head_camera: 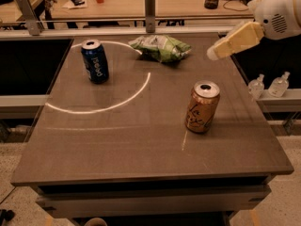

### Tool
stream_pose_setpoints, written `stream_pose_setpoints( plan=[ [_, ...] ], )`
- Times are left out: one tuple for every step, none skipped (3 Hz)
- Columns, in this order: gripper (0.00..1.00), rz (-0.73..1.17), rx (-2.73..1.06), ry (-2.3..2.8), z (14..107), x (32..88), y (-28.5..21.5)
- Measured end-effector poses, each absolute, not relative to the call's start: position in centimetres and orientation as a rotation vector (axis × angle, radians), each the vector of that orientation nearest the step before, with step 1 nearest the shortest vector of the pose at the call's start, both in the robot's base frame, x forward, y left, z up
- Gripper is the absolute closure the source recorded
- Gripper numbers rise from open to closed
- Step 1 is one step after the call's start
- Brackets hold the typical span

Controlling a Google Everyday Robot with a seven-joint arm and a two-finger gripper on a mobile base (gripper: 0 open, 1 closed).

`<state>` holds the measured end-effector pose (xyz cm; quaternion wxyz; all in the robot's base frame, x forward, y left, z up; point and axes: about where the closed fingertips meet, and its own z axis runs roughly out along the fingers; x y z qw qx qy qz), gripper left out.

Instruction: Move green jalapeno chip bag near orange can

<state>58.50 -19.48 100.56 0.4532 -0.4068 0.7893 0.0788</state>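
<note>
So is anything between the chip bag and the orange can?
No, nothing visible stands between the green jalapeno chip bag and the orange can. The blue can is far left; the gripper hovers right of the bag.

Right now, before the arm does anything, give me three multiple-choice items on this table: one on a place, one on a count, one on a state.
1. Where does the chip bag lie on the table?
A. near the far edge
B. near the front edge
C. in the middle

2. How many cans stand on it?
A. one
B. two
C. three

3. The gripper is
A. gripping the bag
B. hovering right of the bag, apart from it
C. resting on a can

Answers:
1 A, the bag lies by the far edge.
2 B, a blue can and an orange can.
3 B, a gap separates it from the bag.
</note>
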Motion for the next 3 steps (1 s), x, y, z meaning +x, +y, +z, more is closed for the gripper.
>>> stream_pose_setpoints(
  plan=[
    [0.00,0.148,-0.880,1.986,99.8,60.9,-19.4],
    [0.00,0.137,-0.743,2.047,98.1,66.3,-19.1],
    [0.00,0.143,-0.755,2.055,98.0,65.9,-18.9]
  ],
)
